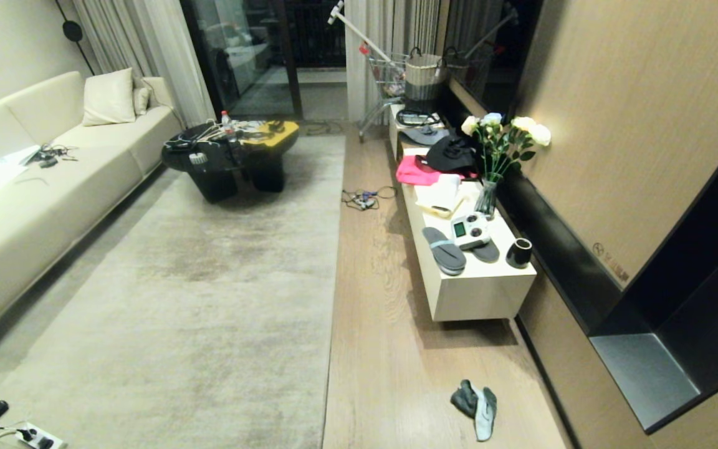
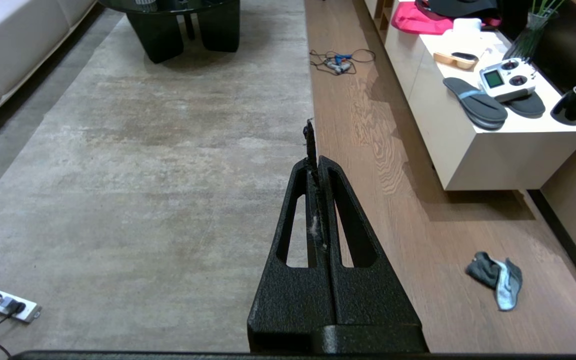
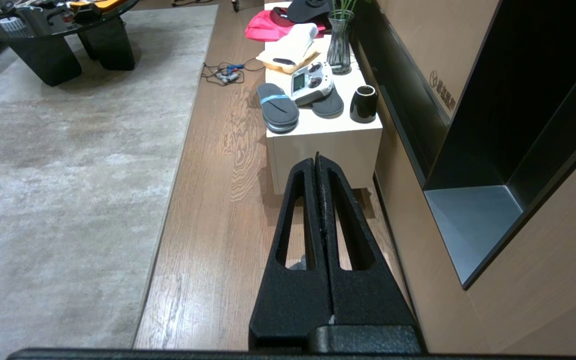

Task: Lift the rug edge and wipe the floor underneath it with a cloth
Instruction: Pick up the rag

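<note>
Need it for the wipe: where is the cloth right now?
The cloth lies crumpled on the bare floor, low and right in the head view, between the rug edge and the wall, nearer than the white cabinet.

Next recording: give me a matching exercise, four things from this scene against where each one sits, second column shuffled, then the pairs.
Things:
1. cloth
2. grey slippers
3. vase of flowers
4. power strip

Places:
A. on the low white cabinet, partly under a white remote controller
B. on the rug, at its near left corner
C. on the bare wood floor, right of the rug
D. upright on the cabinet, wall side

Pairs: 1-C, 2-A, 3-D, 4-B
</note>
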